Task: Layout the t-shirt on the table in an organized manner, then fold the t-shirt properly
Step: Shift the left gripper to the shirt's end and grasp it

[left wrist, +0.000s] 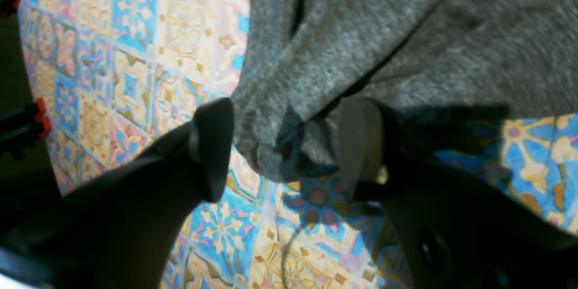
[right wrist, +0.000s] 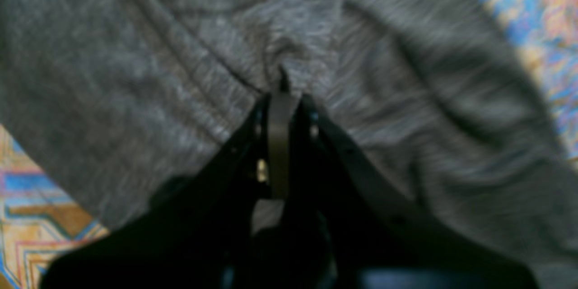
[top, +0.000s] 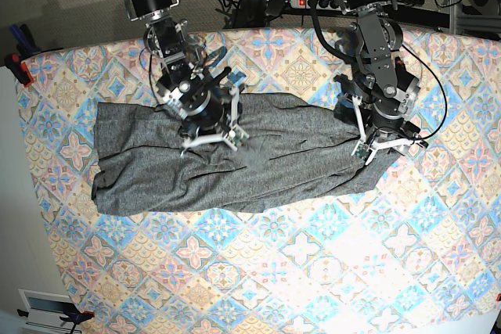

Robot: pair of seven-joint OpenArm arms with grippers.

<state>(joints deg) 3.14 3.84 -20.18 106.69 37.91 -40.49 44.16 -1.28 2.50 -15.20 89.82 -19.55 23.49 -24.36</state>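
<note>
**Both arms over the spread shirt**

The t-shirt [top: 235, 158] lies stretched wide across the table [top: 329, 271], wrinkled, its long lower edge running roughly parallel to the table's near side. Broad bare cloth lies in front of that edge — open room toward the viewer — with a narrower strip behind.

The right gripper [right wrist: 282, 83] sits mid-fabric, well inside the shirt's edges; its jaws are pressed together on a small pinch of the grey knit, which puckers around the tips.

The left gripper [left wrist: 289, 144] stands at the shirt's end edge — jaws apart, at a bunched fold that lies on the table. Whether either finger touches the fold, I cannot tell.
</note>
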